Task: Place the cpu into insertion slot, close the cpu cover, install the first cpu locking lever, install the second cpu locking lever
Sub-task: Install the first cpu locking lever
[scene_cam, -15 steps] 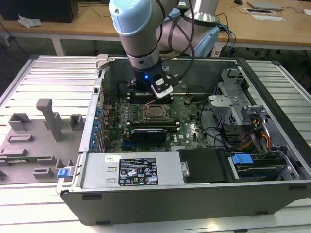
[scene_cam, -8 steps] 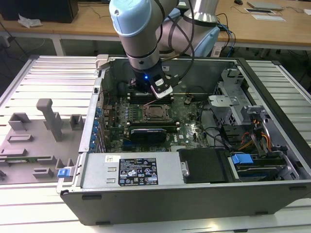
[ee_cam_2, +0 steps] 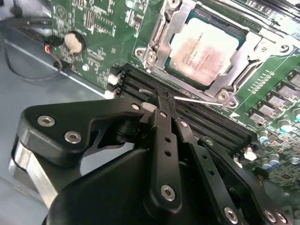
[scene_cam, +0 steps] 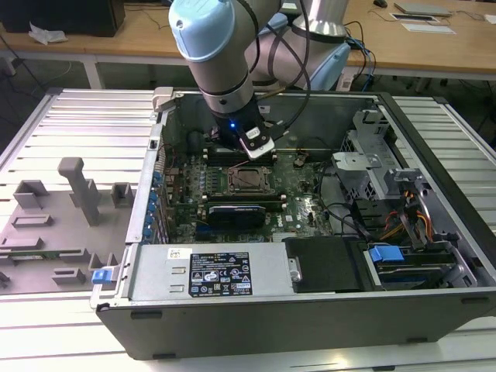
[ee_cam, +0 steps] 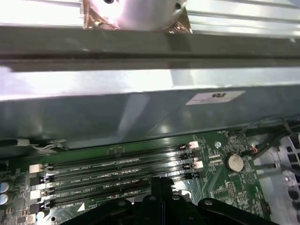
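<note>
1. A coin battery sits on the green motherboard.
2. The gripper, jaws pressed together, hovers over the memory slots, just beside a thin locking lever.
3. The cpu lies framed by the lowered cpu cover.

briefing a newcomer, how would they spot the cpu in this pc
Inside the open computer case, find the green motherboard. Near its middle, beside the long black memory slots, the cpu is the only pale silvery square, framed by a metal cover.
</note>
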You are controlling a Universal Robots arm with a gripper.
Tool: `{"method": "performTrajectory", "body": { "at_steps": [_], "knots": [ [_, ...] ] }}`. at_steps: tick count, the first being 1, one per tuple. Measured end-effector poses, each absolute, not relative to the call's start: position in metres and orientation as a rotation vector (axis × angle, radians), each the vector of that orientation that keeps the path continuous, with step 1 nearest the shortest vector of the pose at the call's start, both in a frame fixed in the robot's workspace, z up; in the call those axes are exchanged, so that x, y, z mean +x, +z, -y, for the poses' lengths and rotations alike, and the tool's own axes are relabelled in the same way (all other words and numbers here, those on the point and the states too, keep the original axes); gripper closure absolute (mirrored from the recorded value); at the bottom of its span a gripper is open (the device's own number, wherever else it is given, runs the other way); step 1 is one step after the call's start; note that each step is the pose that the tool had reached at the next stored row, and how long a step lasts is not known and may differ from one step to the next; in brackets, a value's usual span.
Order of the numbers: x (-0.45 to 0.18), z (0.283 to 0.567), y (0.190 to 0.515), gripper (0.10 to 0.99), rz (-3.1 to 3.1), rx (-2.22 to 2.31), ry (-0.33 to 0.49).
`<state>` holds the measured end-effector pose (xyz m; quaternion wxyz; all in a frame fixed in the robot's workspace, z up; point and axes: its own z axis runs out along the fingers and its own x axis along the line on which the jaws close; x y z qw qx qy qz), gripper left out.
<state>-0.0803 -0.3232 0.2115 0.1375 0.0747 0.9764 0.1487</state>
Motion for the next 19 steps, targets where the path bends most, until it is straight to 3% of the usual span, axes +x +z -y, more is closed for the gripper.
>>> {"method": "performTrajectory", "body": {
  "at_steps": [19],
  "knots": [
    [-0.089,0.312,0.200,0.980,-2.781,0.439,0.394]
  ]
}}
